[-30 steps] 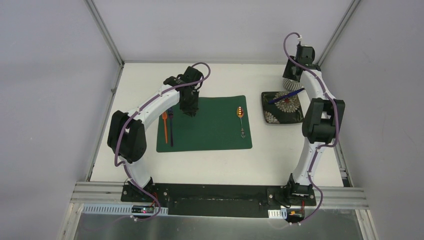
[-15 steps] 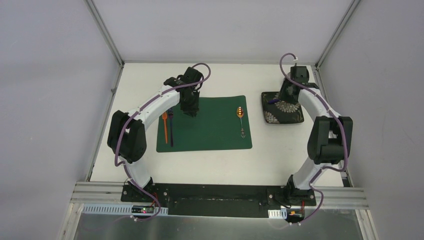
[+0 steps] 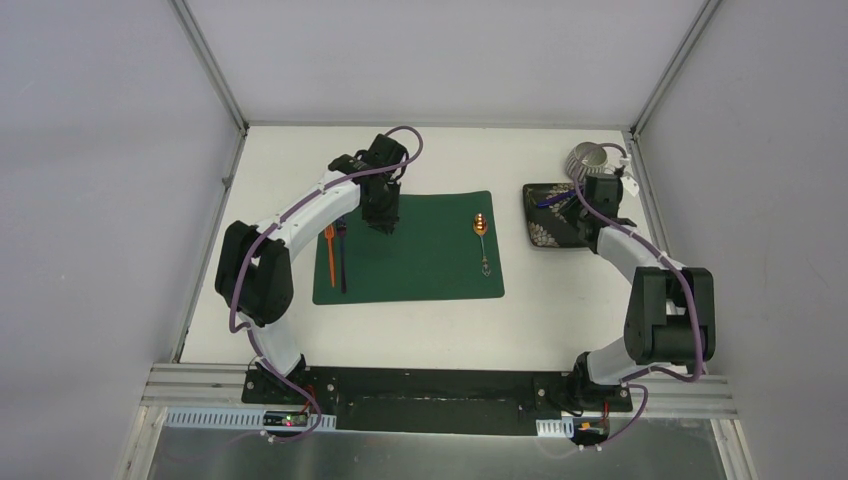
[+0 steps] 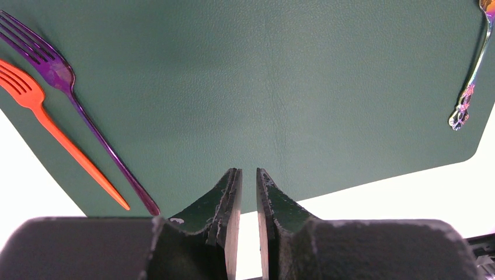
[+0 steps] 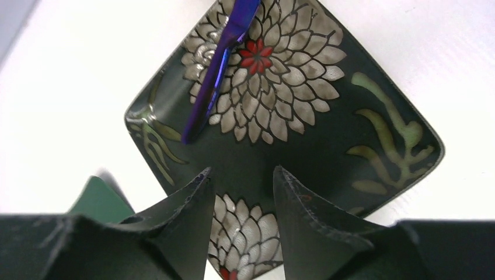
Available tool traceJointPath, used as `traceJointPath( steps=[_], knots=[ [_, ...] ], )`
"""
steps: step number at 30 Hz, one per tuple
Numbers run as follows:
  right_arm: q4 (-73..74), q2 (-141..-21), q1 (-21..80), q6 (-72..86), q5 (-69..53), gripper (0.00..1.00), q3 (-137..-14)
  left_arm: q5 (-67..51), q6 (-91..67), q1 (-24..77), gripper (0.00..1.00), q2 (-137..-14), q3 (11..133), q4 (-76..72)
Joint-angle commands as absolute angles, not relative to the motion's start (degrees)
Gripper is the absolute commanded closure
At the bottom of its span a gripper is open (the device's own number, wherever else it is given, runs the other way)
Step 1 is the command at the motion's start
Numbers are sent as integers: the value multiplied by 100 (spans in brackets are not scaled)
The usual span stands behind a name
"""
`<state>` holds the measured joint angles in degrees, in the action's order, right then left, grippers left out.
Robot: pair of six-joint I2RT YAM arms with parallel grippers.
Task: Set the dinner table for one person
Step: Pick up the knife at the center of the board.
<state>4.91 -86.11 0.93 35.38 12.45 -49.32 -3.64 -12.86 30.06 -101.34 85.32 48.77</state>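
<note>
Tabletop first: the dinner table [image 3: 440, 330] lies flat and white below both arms. Its long axis runs left to right, parallel to the rail that carries the arm bases. A green placemat [image 3: 420, 262] sits near its middle, long sides along the same axis. An orange fork [image 3: 329, 250] and a purple fork [image 3: 341, 262] lie side by side on the mat's left part, tines toward the far edge. A spoon [image 3: 482, 240] lies on its right part.

The left arm arches up from its base to the mat's far-left area. The left gripper [image 4: 249, 172] points down, its jaws nearly together with only a thin slit and nothing in it.

The right arm folds its elbow by the table's right edge. The right gripper [image 5: 242, 170] hangs over a flowered plate [image 5: 327, 146], jaws apart and empty. A blue knife [image 5: 216, 76] lies on the plate.
</note>
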Motion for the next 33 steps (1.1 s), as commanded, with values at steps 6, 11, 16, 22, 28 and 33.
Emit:
traceJointPath(
  steps=[6, 11, 16, 22, 28, 33],
  knots=[
    [-938, -8982, 17, 4946, 1312, 55, -4785, -411, -1321, 3068, 83, -9851, 8508, 4772],
    [-1010, -9440, -106, 4946, 1312, 55, -4908, -373, -1301, 3072, 83, -9798, 8491, 4773],
    [-1077, -9743, -133, 5498, 1229, 54, -5004, -333, -1300, 3072, 83, -9753, 8498, 4789],
    [-1291, -9988, -150, 5598, 1172, 54, -5011, -325, -1297, 3068, 83, -9773, 8558, 4824],
    [-1576, -10179, -167, 5727, 1103, 54, -5005, -307, -1289, 3067, 83, -9790, 8595, 4860],
    [-1975, -10224, -176, 5880, 1057, 54, -4831, -316, -1284, 3068, 83, -9814, 8613, 4882]
  ],
)
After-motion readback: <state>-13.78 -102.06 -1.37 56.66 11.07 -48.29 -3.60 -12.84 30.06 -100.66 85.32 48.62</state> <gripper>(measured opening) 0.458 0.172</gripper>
